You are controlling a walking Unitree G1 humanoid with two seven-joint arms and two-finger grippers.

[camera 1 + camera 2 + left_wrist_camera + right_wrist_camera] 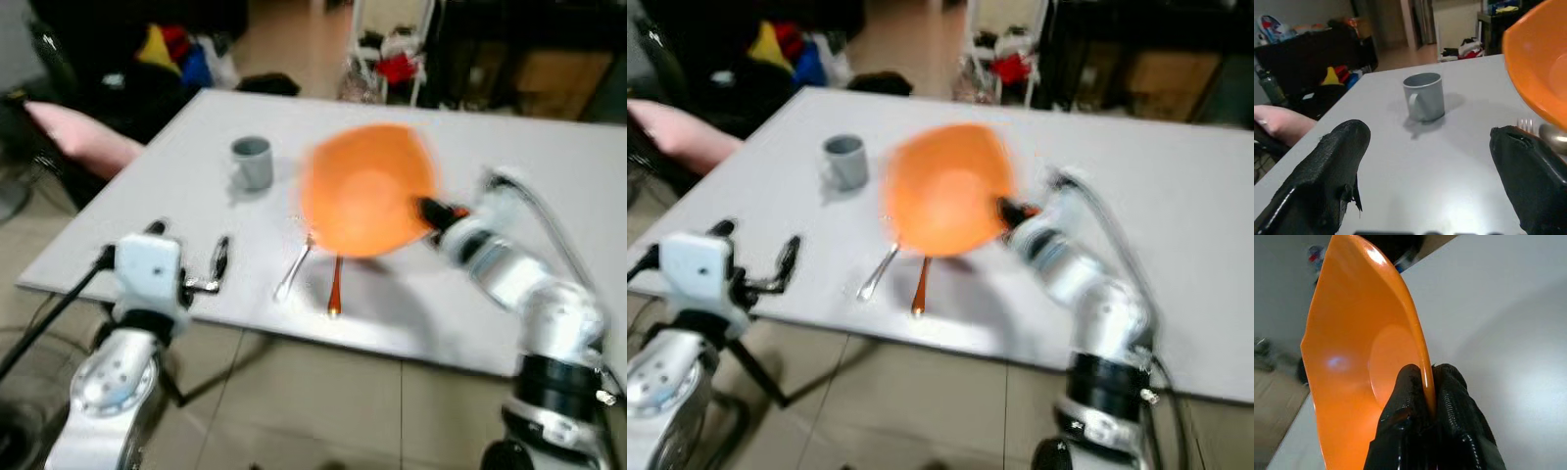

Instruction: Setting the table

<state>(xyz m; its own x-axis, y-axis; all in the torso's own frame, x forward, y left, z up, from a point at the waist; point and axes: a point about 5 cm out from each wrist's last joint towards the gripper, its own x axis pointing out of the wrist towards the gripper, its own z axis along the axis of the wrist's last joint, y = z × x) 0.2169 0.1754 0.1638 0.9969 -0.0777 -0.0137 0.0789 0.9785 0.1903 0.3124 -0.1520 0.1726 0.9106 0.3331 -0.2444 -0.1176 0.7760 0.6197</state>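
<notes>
An orange bowl (367, 191) hangs tilted above the middle of the white table (549, 176), blurred by motion. My right gripper (429, 211) is shut on its rim; the right wrist view has the fingers (1415, 396) pinching the bowl's edge (1376, 333). Under the bowl lie a silver fork (294, 269) and a spoon, near the front edge. A grey mug (253, 162) stands upright to the left. My left gripper (186, 259) is open over the table's front left edge, fingers (1327, 171) spread wide, pointing toward the mug (1424, 96).
A pink cushion (83, 137) rests beside the table's left edge. Cluttered bags and a white rack (392, 49) stand on the floor beyond the far side. The table's right half (1176, 196) is bare. Tiled floor (323, 401) lies below the front edge.
</notes>
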